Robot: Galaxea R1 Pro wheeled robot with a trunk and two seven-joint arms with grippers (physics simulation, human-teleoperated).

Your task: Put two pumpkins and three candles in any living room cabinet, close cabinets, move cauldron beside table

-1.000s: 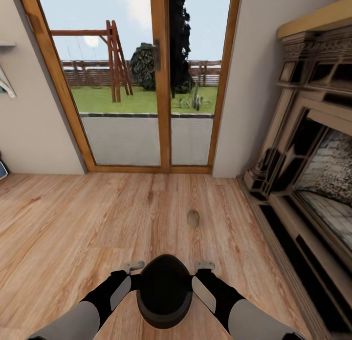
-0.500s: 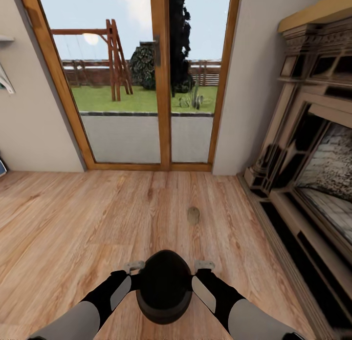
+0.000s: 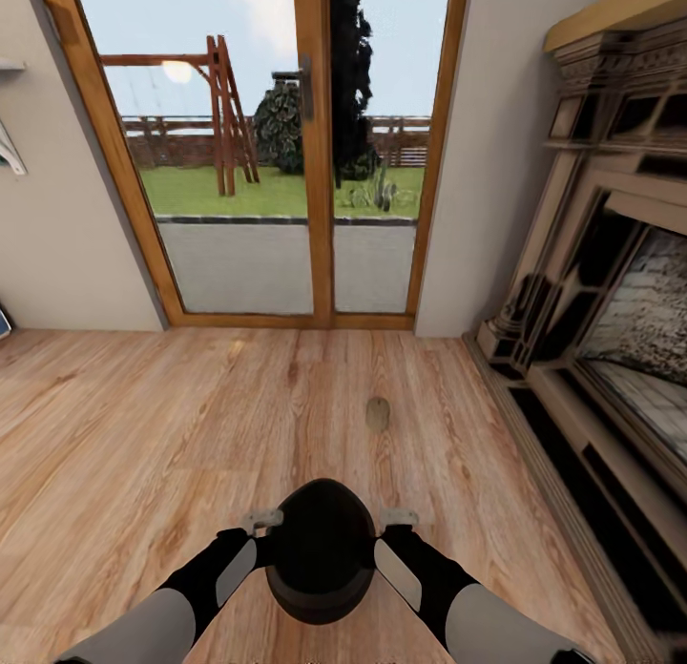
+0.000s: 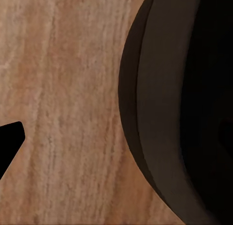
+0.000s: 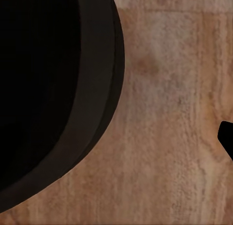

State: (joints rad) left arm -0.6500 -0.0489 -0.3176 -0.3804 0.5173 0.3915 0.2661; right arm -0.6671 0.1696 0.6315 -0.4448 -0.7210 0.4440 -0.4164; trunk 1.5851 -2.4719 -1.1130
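fireplace (image 3: pixel 611 292) cropped, fingers (image 3: pixel 260 520) behind cauldron (image 3: pixel 320 549)

Light wood floor (image 3: pixel 143 425); one tan candle (image 3: pixel 378 414) lying on it

Both arms reach forward from the bottom of the head view, grey at the forearms and black toward the wrists, converging on the cauldron (image 3: pixel 321 549) at lower centre. The left gripper (image 3: pixel 260 521) lies against its left side and the right gripper (image 3: pixel 399 518) against its right side, pale fingertips showing just past the rim on each side. The arms are nearly mirror images, with the wrists angled inward. Whether each gripper's own fingers are spread or closed cannot be made out.
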